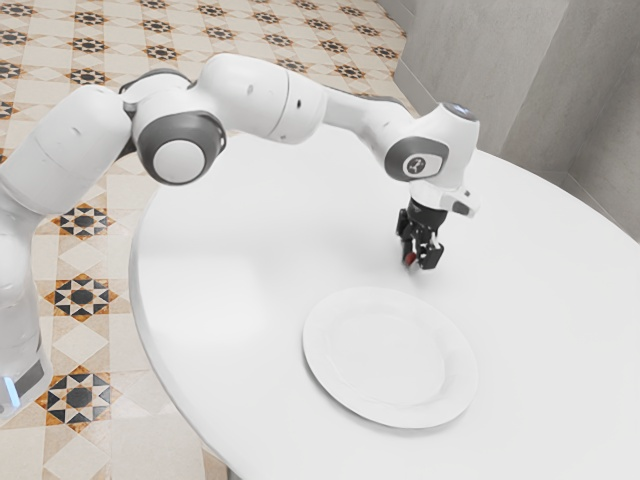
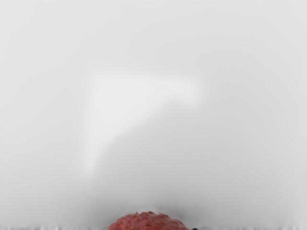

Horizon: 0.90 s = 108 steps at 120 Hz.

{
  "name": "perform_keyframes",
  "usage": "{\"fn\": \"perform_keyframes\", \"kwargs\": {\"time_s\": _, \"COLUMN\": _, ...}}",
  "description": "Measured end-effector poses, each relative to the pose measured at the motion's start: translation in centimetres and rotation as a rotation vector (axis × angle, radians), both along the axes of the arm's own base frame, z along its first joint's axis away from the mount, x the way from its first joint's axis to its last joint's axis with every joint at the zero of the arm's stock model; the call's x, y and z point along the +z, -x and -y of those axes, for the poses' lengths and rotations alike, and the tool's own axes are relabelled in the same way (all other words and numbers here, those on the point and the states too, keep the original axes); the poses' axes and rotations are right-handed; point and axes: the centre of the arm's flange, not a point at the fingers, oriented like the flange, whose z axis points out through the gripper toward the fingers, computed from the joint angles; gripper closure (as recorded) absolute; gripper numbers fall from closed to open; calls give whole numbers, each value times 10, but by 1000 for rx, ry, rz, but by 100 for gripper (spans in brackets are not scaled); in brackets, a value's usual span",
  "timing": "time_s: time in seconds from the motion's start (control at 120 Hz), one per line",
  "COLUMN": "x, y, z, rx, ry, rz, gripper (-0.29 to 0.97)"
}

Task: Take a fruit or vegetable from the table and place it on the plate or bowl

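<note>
As we reach out over the round white counter (image 1: pixel 240 260), our gripper (image 1: pixel 420 262) points straight down, low over its surface. Its black fingers stand narrow, and a small red fruit (image 1: pixel 409 262) sits between them, pinched from both sides, so we hold it. Whether the fruit rests on the counter or hangs just clear of it, we cannot tell. Seen from our wrist, the red fruit (image 2: pixel 147 222) shows as a bumpy, dark red dome right under the hand, with plain white counter (image 2: pixel 153 96) spreading beyond it. A white plate (image 1: pixel 390 357) lies flat on the counter near the gripper, on the side toward the exterior view's lower edge; plate and fruit are apart, with a strip of bare counter between them. Our white arm (image 1: pixel 300 100) comes in from the exterior view's left, bent at the elbow. Past the counter's rim lies a patterned tile floor (image 1: pixel 80 290), and grey walls (image 1: pixel 520 70) stand at the exterior view's upper right.
</note>
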Motion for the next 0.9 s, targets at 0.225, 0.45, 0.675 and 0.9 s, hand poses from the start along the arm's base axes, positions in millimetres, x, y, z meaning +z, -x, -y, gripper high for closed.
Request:
{"fn": "perform_keyframes", "kwargs": {"time_s": 0.225, "x": 72, "y": 22, "z": 8, "rx": -25, "ry": -2, "rz": 36, "gripper": 53}}
{"fn": "perform_keyframes", "kwargs": {"time_s": 0.45, "x": 111, "y": 85, "z": 49, "rx": -95, "ry": -5, "rz": -39, "gripper": 54}}
{"fn": "perform_keyframes", "kwargs": {"time_s": 0.675, "x": 97, "y": 129, "z": 100, "rx": -160, "ry": -14, "rz": -122, "gripper": 54}}
{"fn": "perform_keyframes", "kwargs": {"time_s": 0.9, "x": 92, "y": 148, "z": 143, "rx": -203, "ry": -22, "rz": -143, "gripper": 54}}
